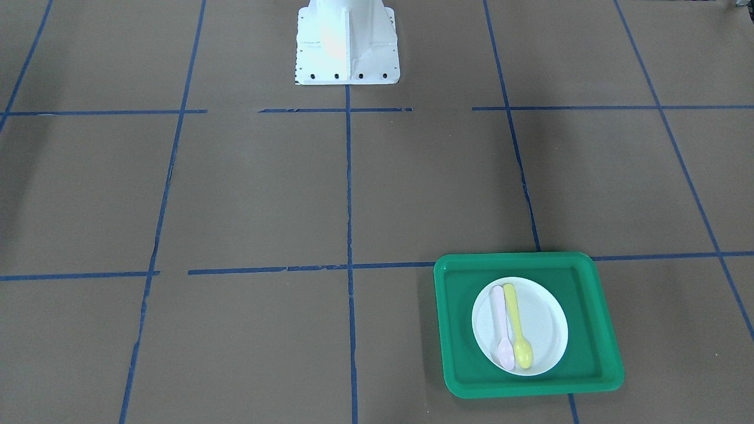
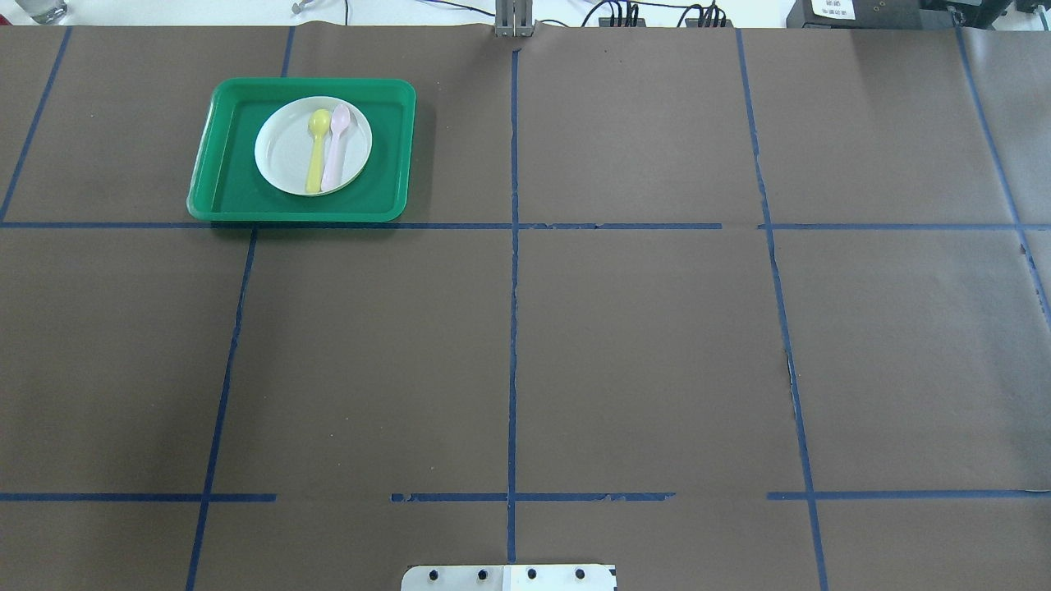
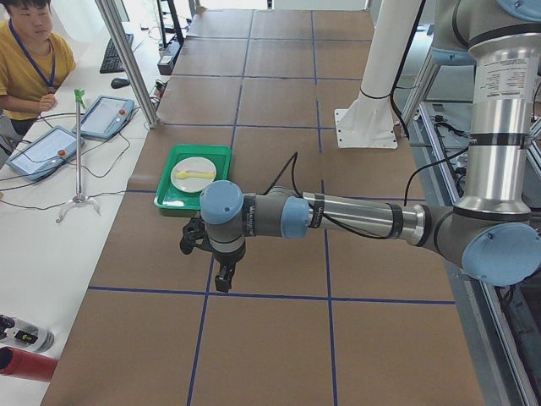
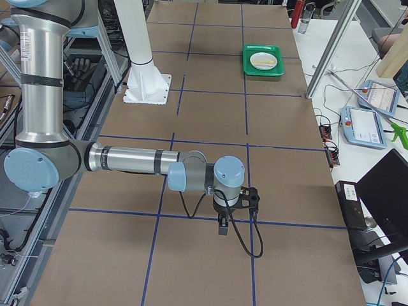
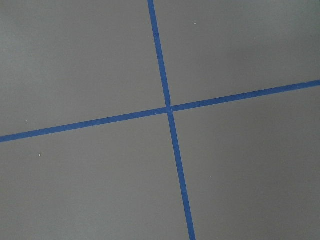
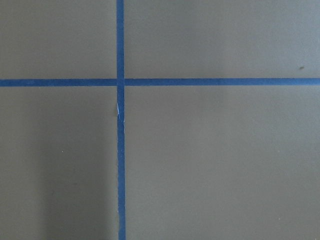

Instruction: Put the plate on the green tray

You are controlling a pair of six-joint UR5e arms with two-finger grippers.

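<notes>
Nearest the front-facing camera sits the green tray (image 1: 459,330), on the table (image 1: 235,194), in the far part on the robot's left. Finish: glossy green plastic, rectangular, rounded corners, raised rim. Its long axis runs side to side across the table. The long edge facing the robot lies along a blue tape line (image 1: 294,268).

Inside it the plate (image 1: 548,324), white and round, rests flat and about central, with green floor showing all round. On the plate a pink spoon (image 1: 501,321) and a yellow spoon (image 1: 515,321) lie close side by side, bowls away from the robot.

Apart from the tray, the left gripper (image 3: 224,277) hangs pointing down over bare table. Well apart, the right gripper (image 4: 222,226) does likewise. How far either is open: cannot tell. Both hold nothing.
</notes>
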